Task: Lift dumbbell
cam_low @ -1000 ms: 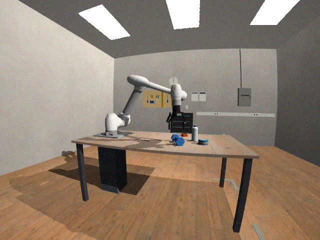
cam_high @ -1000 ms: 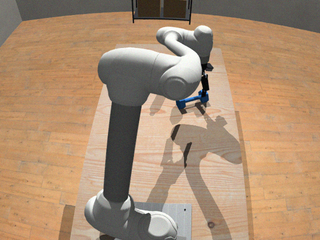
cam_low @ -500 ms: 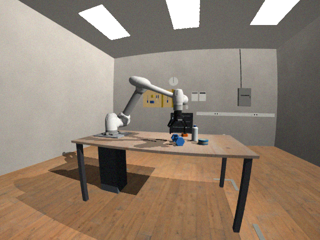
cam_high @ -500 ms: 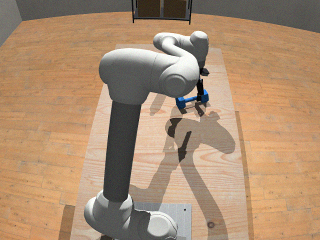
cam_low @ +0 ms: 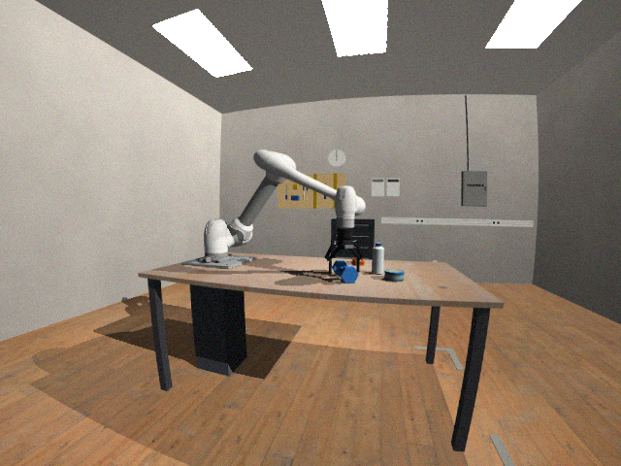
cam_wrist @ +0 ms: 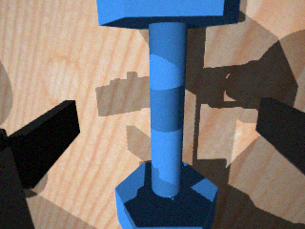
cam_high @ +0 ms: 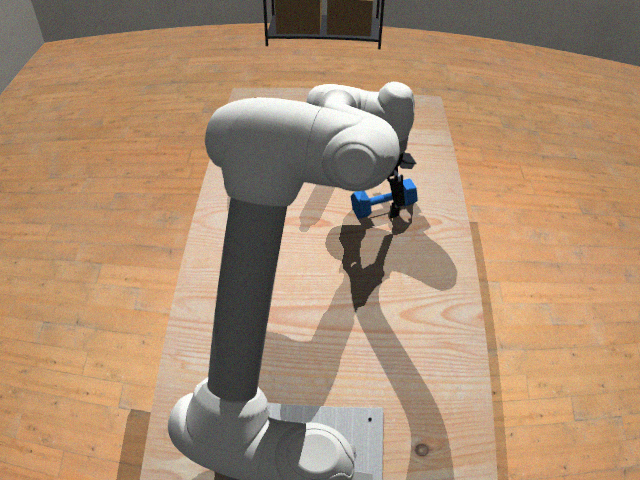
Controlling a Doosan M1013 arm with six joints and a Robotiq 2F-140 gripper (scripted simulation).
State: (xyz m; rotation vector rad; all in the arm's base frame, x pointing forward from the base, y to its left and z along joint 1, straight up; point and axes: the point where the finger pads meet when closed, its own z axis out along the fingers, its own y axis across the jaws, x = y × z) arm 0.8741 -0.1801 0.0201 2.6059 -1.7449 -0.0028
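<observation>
Two black fingers of the jaws stand fully apart with nothing between them but air and the round handle of the blue hexagonal-headed dumbbell (cam_wrist: 167, 105), which lies flat on the pale wooden table (cam_high: 413, 330). The gripper (cam_low: 343, 253) hangs straight down over that handle, one finger on each side and neither touching it. The step in hand looks like the final approach before the grasp: the next move calls for settling low enough, then closing squarely on the handle's middle before any lift. Beyond the dumbbell, in the exterior view, stand a white bottle (cam_low: 377, 258) with its cap on and a low round blue tin (cam_low: 394, 275); their contents cannot be seen.
</observation>
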